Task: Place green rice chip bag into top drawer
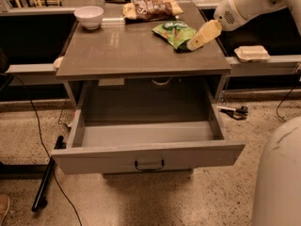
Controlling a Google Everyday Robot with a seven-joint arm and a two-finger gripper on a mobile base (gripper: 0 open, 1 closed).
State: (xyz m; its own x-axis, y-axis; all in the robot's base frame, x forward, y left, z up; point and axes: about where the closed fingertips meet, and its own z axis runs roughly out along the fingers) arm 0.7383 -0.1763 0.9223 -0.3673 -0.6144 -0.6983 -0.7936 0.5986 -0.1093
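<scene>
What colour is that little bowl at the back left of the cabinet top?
The small round bowl is white, seen in the camera view; the pincer is at the green bag.

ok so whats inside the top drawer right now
The top drawer is pulled open and its visible floor is bare; its front panel hides the nearest strip. The green rice chip bag lies on the tabletop, with the end effector at its right edge.
</scene>
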